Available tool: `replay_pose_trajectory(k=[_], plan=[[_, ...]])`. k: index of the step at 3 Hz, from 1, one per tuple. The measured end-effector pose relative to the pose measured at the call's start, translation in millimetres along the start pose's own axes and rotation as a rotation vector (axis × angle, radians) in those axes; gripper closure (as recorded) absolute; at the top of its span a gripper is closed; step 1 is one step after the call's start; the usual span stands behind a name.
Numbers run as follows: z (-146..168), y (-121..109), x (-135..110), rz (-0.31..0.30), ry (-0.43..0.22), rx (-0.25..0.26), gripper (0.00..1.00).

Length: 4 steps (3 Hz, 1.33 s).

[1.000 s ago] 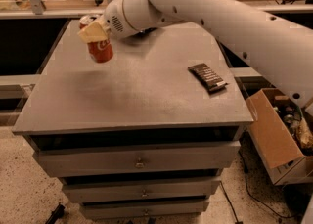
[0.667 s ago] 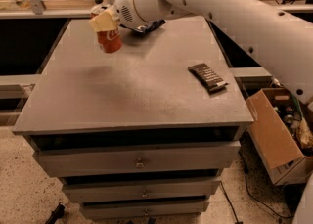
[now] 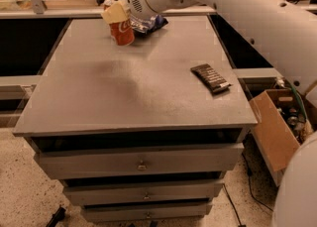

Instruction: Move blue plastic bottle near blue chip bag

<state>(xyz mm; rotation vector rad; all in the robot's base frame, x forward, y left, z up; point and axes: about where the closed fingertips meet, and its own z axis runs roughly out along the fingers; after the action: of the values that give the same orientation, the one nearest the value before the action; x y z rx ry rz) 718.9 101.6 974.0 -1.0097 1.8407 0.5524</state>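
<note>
A red-orange Coca-Cola can point(image 3: 122, 30) with a silver top stands in for the bottle; no blue bottle shows. It is upright at the far left of the grey tabletop point(image 3: 133, 82). My gripper point(image 3: 115, 12) is shut on the can near its top, with cream finger pads point(image 3: 113, 14) over it. The dark-blue glossy chip bag point(image 3: 148, 23) lies just right of the can, partly hidden under my white arm point(image 3: 233, 8). The can's base is held clear above the table surface.
A black bar-shaped packet point(image 3: 211, 78) lies at the right of the tabletop. The table is a drawer cabinet point(image 3: 141, 164). An open cardboard box point(image 3: 277, 127) with clutter stands on the floor at the right. A railing and shelf run behind the table.
My gripper has carried the can to the right and farther back, from the far-left part of the table to right beside the blue chip bag.
</note>
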Motion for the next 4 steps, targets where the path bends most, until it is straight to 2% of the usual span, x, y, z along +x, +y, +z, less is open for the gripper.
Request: replay_pose_trajectory(k=[2, 4], plan=[[10, -42, 8, 0.026, 0.060, 0.063, 1.00], [13, -88, 35, 0.102, 0.080, 0.109, 1.00]])
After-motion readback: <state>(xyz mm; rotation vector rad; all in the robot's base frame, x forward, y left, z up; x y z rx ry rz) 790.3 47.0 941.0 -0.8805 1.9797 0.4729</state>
